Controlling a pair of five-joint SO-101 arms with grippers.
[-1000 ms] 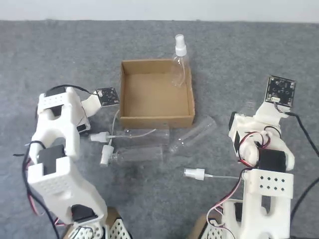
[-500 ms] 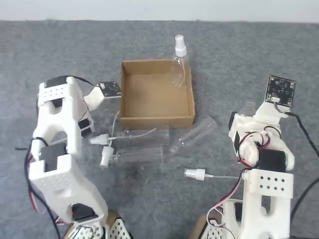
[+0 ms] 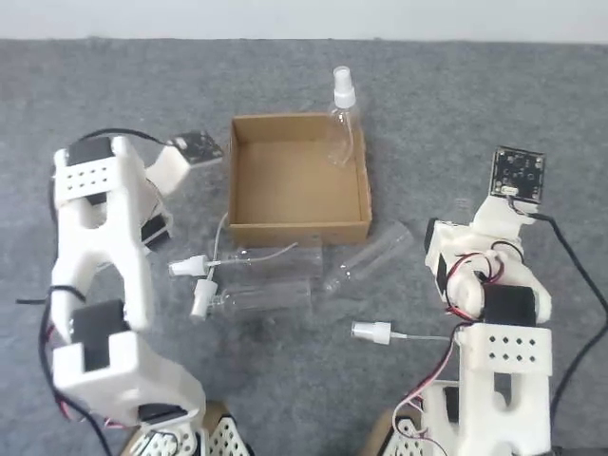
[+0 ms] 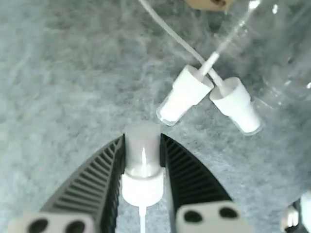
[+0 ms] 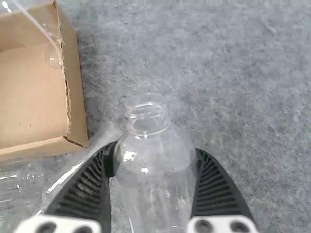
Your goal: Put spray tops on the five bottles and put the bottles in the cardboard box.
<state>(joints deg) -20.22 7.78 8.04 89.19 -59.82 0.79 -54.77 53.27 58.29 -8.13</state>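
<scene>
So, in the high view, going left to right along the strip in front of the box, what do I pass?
left arm → two spray tops → two bottles lying level → slanted bottle → right arm

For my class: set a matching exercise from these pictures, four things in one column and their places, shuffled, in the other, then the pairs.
Things
1. standing capped bottle
2. open-necked bottle at the right wrist camera
3. spray top at the left wrist camera
4. spray top by the right arm's base

Places
A. loose on the grey carpet
B. inside the cardboard box
C. in the right gripper
D. in the left gripper

Pairs: 1-B, 2-C, 3-D, 4-A
</scene>
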